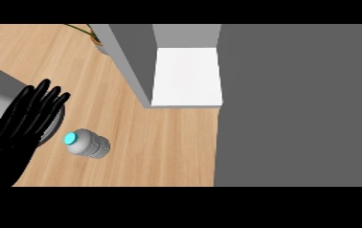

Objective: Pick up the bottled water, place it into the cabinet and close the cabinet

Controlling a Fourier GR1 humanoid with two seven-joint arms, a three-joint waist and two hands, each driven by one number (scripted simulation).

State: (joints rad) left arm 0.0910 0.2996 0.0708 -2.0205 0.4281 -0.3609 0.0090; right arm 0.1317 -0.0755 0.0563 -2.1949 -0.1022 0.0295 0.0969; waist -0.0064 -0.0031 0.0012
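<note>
My black left hand [28, 114], fingers straight and spread, hovers just left of the grey, cyan-capped water bottle [87, 143], seemingly without touching it, on the light wooden counter [166, 145].

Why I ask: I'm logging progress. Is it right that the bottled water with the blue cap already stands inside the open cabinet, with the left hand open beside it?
Not quite. In the head view the bottled water stands on the wooden counter, outside the open cabinet. The left hand is indeed open beside it.

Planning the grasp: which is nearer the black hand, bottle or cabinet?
The grey turquoise-capped water bottle, beside the left hand; the open grey cabinet stands farther.
</note>
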